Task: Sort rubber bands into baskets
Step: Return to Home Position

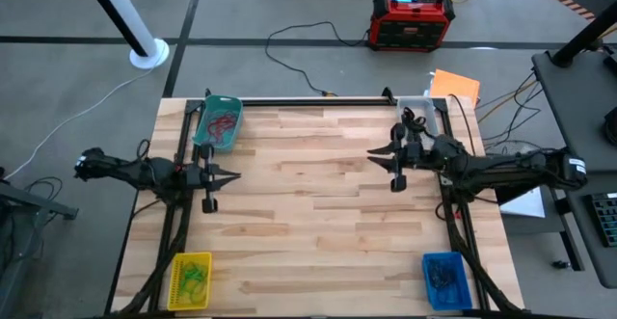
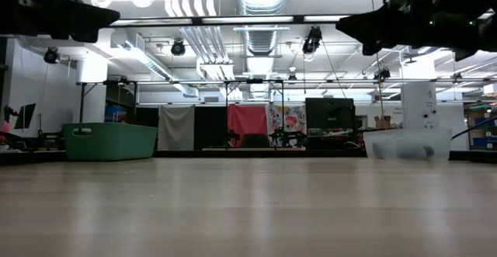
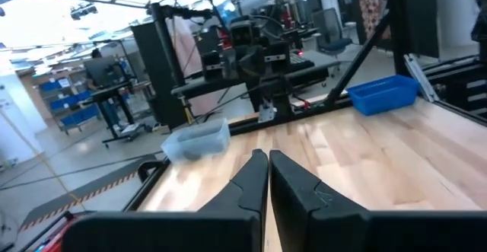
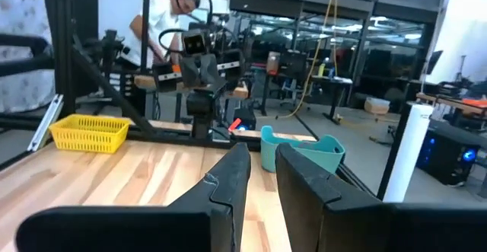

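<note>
- The left gripper [image 1: 234,176] is held above the left side of the tabletop [image 1: 318,232], just beside the teal basket [image 1: 219,123]. It is pointed toward the middle of the tabletop.
- In the left wrist view, the jaws of the left gripper are seen closed to a thin slit. Nothing is gripped between them.
- The right gripper [image 1: 370,155] is held above the right side of the tabletop, near the clear basket [image 1: 416,108]. It is pointed toward the left gripper, and the 2 are well apart.
- In the right wrist view, the jaws of the right gripper are seen parted by a narrow gap. Nothing is held between them.
- In the low view, both grippers are seen only along the upper edge, raised well clear of the tabletop.
- 4 baskets are placed at the 4 corners of the tabletop. The teal basket and the clear basket stand at the edge nearer the red-and-black box [image 1: 412,20]. The yellow basket [image 1: 190,280] and the blue basket [image 1: 446,280] stand at the opposite edge.
- Red rubber bands [image 1: 224,121] are contained in the teal basket.
- Green rubber bands [image 1: 193,279] are contained in the yellow basket.
- Dark rubber bands [image 1: 443,276] are contained in the blue basket.
- The contents of the clear basket cannot be told.
- A person [image 4: 163,23] in a white top is seen in the right wrist view, in the room beyond the tabletop.
</note>
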Robot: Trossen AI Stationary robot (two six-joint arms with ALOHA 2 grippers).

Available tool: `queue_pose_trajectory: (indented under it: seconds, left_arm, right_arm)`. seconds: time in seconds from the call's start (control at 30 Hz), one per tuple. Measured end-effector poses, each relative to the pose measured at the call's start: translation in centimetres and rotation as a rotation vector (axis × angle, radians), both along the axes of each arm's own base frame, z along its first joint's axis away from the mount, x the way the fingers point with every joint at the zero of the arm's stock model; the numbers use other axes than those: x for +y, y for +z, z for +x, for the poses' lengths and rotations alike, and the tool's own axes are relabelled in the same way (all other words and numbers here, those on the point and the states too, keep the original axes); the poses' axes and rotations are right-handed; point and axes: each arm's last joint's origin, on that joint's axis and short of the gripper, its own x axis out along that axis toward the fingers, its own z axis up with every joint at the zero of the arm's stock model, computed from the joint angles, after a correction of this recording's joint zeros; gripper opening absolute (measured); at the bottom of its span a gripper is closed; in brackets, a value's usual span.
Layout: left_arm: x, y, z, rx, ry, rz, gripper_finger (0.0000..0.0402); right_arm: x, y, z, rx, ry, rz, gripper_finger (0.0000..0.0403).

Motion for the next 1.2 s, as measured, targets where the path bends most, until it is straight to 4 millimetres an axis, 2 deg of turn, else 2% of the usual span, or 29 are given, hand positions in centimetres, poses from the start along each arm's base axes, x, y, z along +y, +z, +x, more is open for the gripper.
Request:
queue_pose_trajectory:
  seconds: [0.2,0.43,0.73,0.97,1.2]
  left_arm:
    - [0.4,-0.4,-1.2,0.001,0.036,-0.018,0.0]
    - [0.4,-1.3,-1.0,0.035,0.038,-0.036,0.0]
    - [0.2,-3.2,-0.4,0.033,0.033,-0.089,0.0]
    - [0.0,-3.5,-0.1,-0.008,-0.029,-0.088,0.0]
    - [0.0,-3.5,-0.1,-0.008,-0.03,-0.096,0.0]
  right_arm:
    - [0.3,-0.8,-1.9,-0.039,-0.01,0.008,0.0064]
    - [0.9,-2.3,-4.1,-0.086,-0.008,0.012,0.0061]
    - [1.4,-1.4,-5.1,-0.155,0.068,0.017,0.0059]
    - [1.5,-1.3,-5.2,-0.165,0.1,0.053,0.0059]
    - [1.9,0.1,-6.5,-0.298,0.125,0.017,0.0059]
